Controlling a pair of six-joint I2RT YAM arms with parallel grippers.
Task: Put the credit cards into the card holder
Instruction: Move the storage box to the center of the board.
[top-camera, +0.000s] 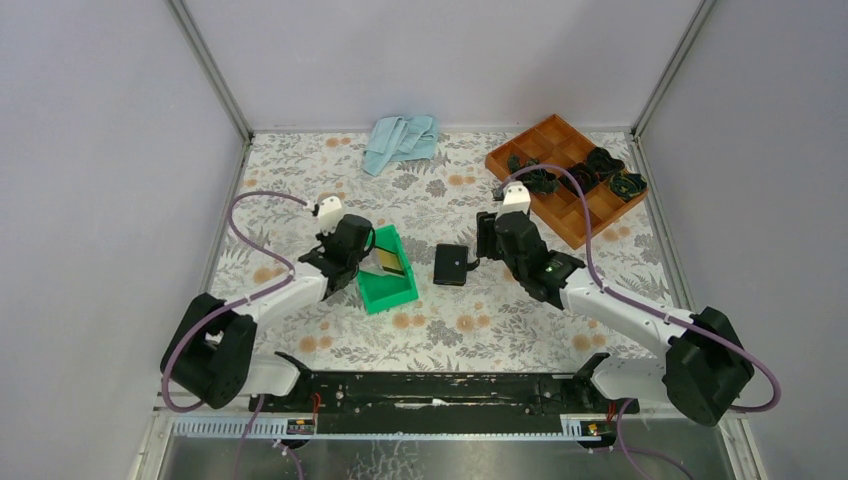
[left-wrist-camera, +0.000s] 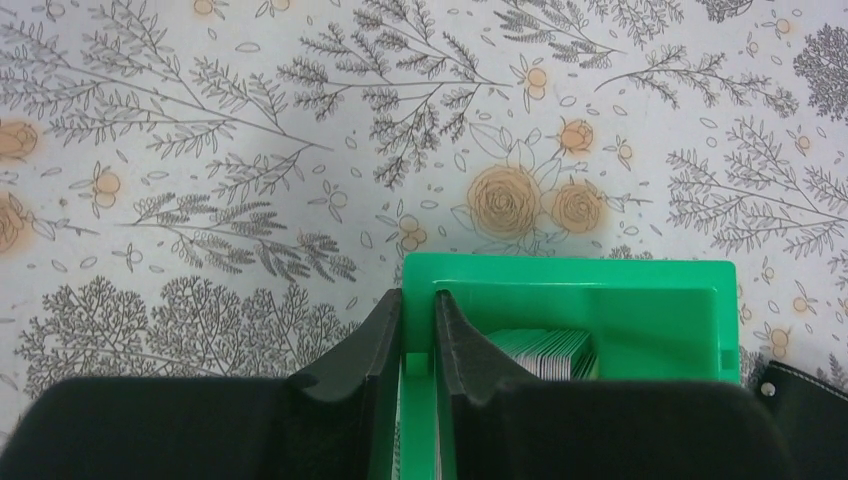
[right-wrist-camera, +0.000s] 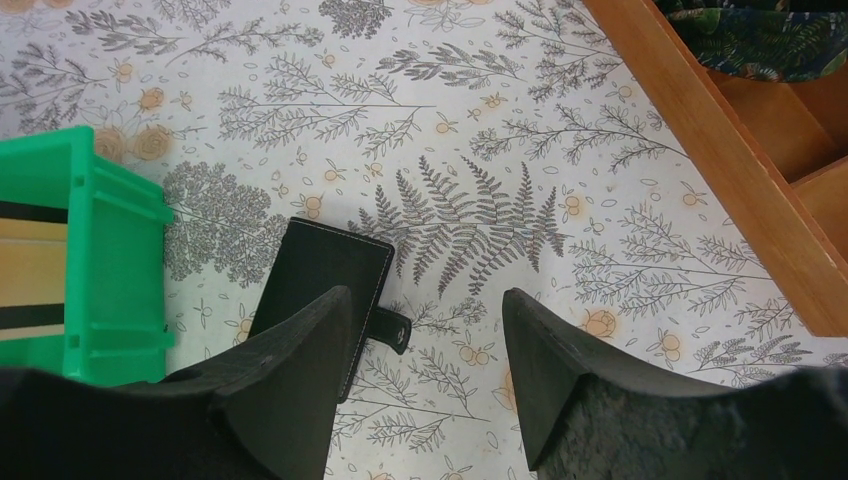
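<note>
- Top external view: the left hand (top-camera: 364, 262) sits at the outer wall of the green bin (top-camera: 398, 297), on the side away from the other arm. The credit cards (top-camera: 386, 262) lie inside the bin, just beyond its fingers.
- The card holder (top-camera: 451, 264) lies closed on the table (top-camera: 450, 335), just in front of the right hand (top-camera: 484, 243) and apart from the bin's nearest edge, with a strip of bare table between them.
- Behind the right hand stands the brown tray (top-camera: 528, 205); a blue cloth (top-camera: 400, 140) lies well beyond both hands near the far edge. The table nearest the arm bases is open.
- Left wrist view: the left hand (left-wrist-camera: 418, 300) is nearly closed and pinches the green bin (left-wrist-camera: 560, 272) by its side wall, one finger outside and one inside.
- The credit cards (left-wrist-camera: 550, 352) stand as a pale stack of edges inside the bin, beside the inner finger. Ahead of the fingertips, past the bin's far rim, is open patterned table (left-wrist-camera: 250, 120).
- Right wrist view: the right hand (right-wrist-camera: 425, 300) stands part open, with nothing between its fingers.
- The card holder (right-wrist-camera: 320, 268) lies partly under the finger nearer the green bin (right-wrist-camera: 110, 250), its closure tab poking into the gap.
- The credit cards (right-wrist-camera: 30, 272) show tan with dark stripes inside that bin.
- Beyond the other finger the brown tray (right-wrist-camera: 700, 150) presents its long wall, with open table between.
</note>
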